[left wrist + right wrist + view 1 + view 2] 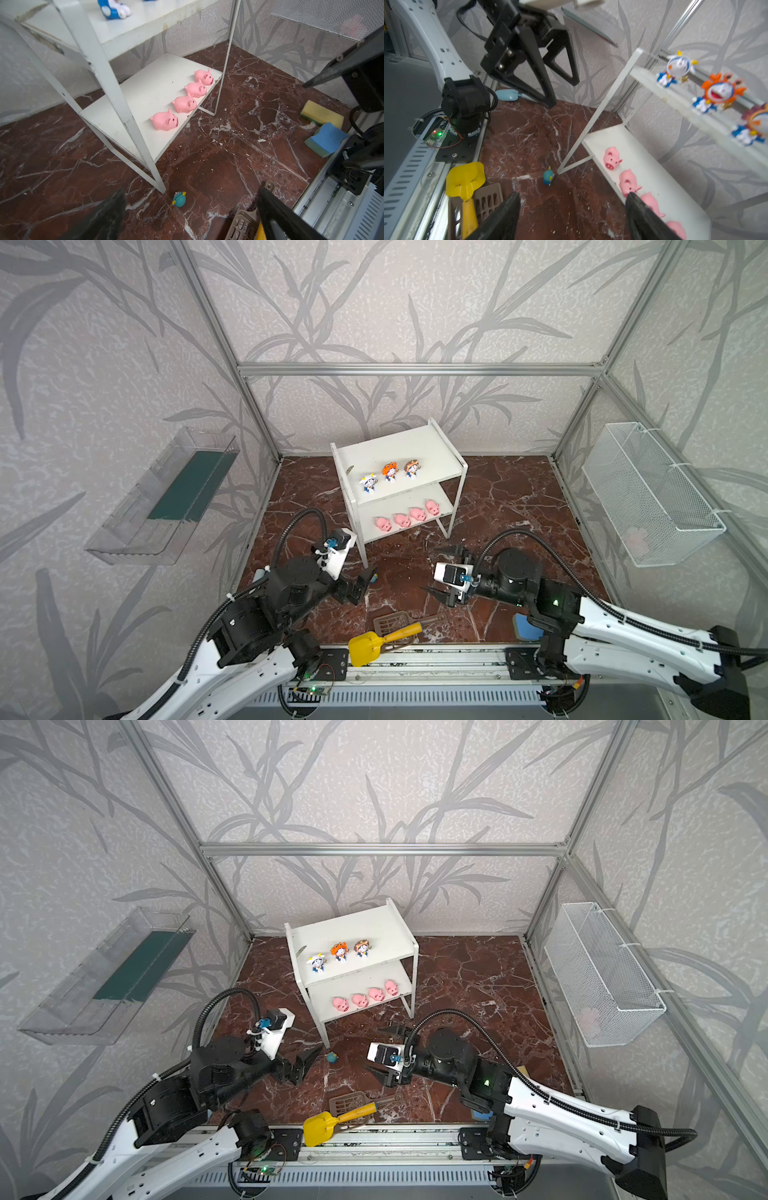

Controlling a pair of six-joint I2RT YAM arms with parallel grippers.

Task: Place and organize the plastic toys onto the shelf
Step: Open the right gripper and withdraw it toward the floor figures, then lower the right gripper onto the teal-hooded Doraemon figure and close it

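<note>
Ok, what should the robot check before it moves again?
Teal figurine off the shelf, on the floor: not ok.
Left claw open and empty: ok.
Right claw open and empty: ok.
Four pink pigs lined up on the lower board: ok.
Free spot on the top board beside the three figurines: ok.
Teal figurine standing upright: cannot tell.

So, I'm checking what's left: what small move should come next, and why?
Probably lower the open right gripper onto the tiny teal-capped plastic figurine on the floor beside the white two-tier shelf: the only toy off it.
</note>
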